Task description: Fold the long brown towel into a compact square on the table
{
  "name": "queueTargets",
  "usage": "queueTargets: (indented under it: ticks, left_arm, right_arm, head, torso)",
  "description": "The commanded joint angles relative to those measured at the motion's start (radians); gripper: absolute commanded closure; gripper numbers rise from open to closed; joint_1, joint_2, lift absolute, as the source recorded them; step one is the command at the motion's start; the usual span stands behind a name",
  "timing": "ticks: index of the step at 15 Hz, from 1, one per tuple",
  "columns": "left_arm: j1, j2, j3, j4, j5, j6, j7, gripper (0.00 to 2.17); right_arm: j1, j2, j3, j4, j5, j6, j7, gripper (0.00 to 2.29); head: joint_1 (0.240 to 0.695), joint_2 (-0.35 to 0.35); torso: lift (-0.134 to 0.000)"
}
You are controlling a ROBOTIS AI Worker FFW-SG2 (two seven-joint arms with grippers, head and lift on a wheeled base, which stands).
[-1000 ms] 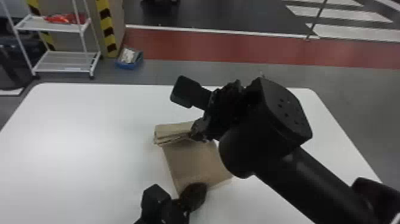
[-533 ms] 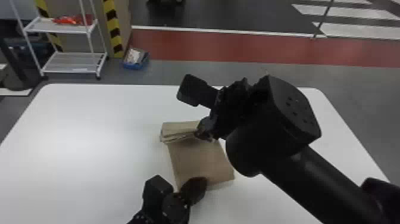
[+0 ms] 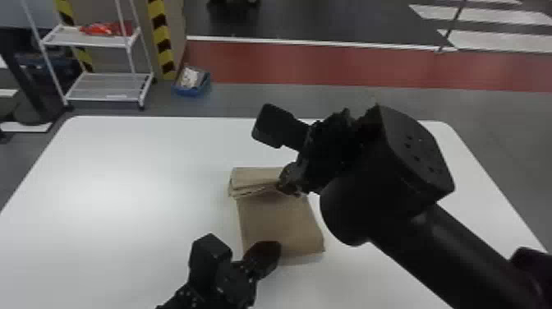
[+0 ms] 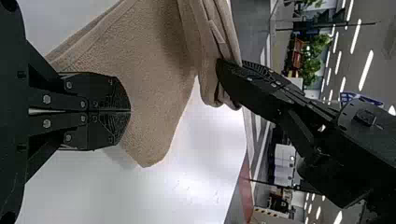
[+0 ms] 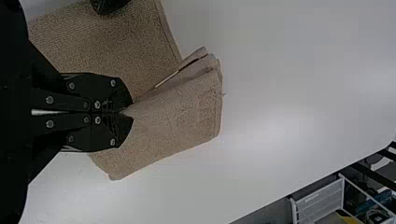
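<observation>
The brown towel (image 3: 279,226) lies on the white table, with a thick folded stack of layers across its far end. My right gripper (image 3: 289,187) is at that stack; in the right wrist view the right gripper (image 5: 132,112) is shut on an edge of the towel (image 5: 173,121). Over the near left part of the towel is my left gripper (image 3: 267,250). In the left wrist view the left gripper (image 4: 130,111) has its fingertips together against the towel (image 4: 154,93), no cloth visibly pinched; whether they touch it I cannot tell.
The right forearm (image 3: 447,250) spans the table's right side, above the white tabletop (image 3: 115,197). Beyond the table's far edge stand a white rack (image 3: 111,88) and a blue bin (image 3: 192,84) on the floor.
The head view has shifted slightly, so the table shows farther right. My left gripper has edged a little forward over the towel's near end. The right gripper keeps its hold on the folded layers.
</observation>
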Motion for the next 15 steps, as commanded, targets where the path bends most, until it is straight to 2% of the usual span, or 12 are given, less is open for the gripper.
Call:
queueTargets:
  ticks: [1,7,11,13,15]
  left_arm:
    - [0.021,0.008,0.019,-0.04,0.004,0.022,-0.002,2.15]
    - [0.021,0.009,0.044,-0.046,0.007,0.031,-0.004,2.15]
    - [0.031,0.022,0.047,-0.045,0.008,0.041,-0.017,2.15]
    - [0.031,0.023,0.047,-0.039,0.007,0.044,-0.025,2.15]
    - [0.027,0.023,0.047,-0.033,0.004,0.053,-0.025,2.15]
  right_arm:
    - [0.002,0.001,0.001,0.0,0.0,0.0,0.0,1.33]
    - [0.006,0.0,0.001,0.0,0.0,0.0,0.002,1.34]
    - [0.01,0.0,0.001,-0.003,0.0,0.0,0.006,1.33]
    - [0.01,-0.006,0.001,-0.014,0.0,0.006,0.009,1.33]
    - [0.016,-0.029,0.004,-0.044,-0.004,0.018,0.02,1.34]
  head:
    - [0.695,-0.08]
    - [0.695,-0.055]
    - [0.695,-0.048]
    - [0.695,-0.046]
    - [0.695,-0.046]
  torso:
    - [-0.123]
    - [-0.123]
    - [-0.123]
    - [-0.123]
    - [-0.123]
